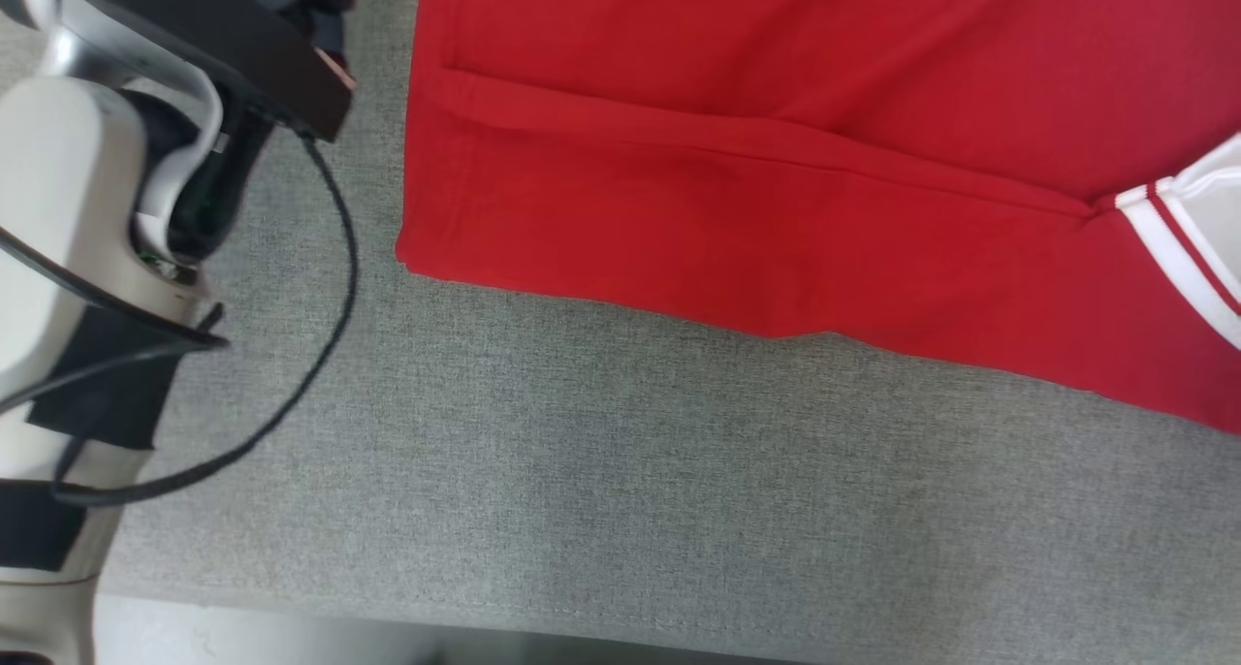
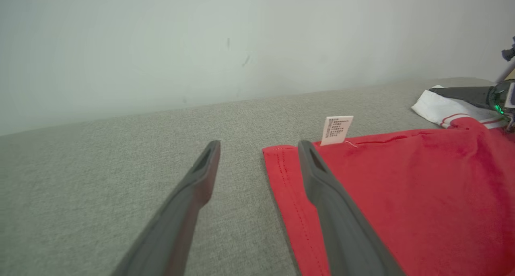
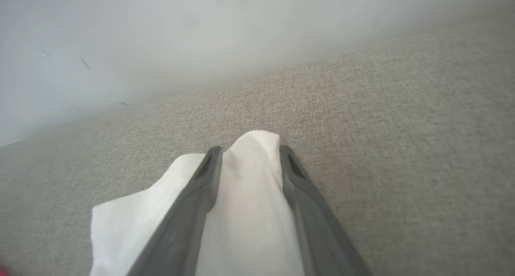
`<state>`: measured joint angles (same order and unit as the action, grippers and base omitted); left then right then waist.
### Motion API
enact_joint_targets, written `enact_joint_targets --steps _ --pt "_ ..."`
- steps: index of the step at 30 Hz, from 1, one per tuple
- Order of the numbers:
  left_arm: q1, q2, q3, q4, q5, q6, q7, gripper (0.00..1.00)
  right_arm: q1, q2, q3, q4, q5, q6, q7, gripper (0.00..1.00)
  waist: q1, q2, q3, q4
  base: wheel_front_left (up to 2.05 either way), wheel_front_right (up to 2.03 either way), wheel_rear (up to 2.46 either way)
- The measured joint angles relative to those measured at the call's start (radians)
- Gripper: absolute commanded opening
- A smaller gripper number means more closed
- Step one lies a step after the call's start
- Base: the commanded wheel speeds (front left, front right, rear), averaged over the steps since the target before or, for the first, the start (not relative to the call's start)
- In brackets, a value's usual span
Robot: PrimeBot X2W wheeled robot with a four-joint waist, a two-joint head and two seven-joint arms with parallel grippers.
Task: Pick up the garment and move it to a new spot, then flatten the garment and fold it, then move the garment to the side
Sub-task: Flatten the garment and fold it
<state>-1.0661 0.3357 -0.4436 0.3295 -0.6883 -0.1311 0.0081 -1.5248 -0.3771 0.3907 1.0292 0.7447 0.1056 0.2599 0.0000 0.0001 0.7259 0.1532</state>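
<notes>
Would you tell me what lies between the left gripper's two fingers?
In the left wrist view, the left gripper spans mostly bare grey surface, plus the hemmed red corner of the garment.

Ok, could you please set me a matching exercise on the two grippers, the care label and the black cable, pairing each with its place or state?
Things:
1. left gripper
2. right gripper
3. care label
4. black cable

Place or state:
A. sticking up at the red garment's edge
B. white sleeve cloth between its fingers
C. looping over the grey surface
D. open, one finger above red fabric

Pairs: 1-D, 2-B, 3-A, 4-C.
</notes>
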Motion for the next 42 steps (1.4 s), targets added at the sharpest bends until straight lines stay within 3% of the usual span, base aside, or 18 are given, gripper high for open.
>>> enact_joint_targets --steps 12,26,41,42 --pt "-0.051 0.09 -0.077 0.066 -0.128 0.0 0.056 1.0 -0.001 0.06 0.013 0.008 0.014 0.012 -0.046 0.0 0.0 0.0 -0.02 -0.05 0.0 0.0 0.0" --pt "-0.191 0.117 -0.166 0.201 -0.253 0.0 0.195 1.0 -0.004 0.135 0.083 -0.076 0.059 0.018 -0.105 0.0 0.0 0.0 -0.014 -0.139 0.0 0.0 0.0" --pt "-0.243 0.132 -0.235 0.276 -0.359 0.0 0.272 1.0 -0.003 0.108 0.17 -0.178 0.129 0.018 -0.147 0.0 0.0 0.0 0.0 -0.193 0.0 0.0 0.0" --pt "-0.243 0.132 -0.239 0.278 -0.359 0.0 0.272 0.79 -0.003 0.104 0.177 -0.181 0.13 0.018 -0.147 0.0 0.0 0.0 0.0 -0.194 0.0 0.0 0.0"
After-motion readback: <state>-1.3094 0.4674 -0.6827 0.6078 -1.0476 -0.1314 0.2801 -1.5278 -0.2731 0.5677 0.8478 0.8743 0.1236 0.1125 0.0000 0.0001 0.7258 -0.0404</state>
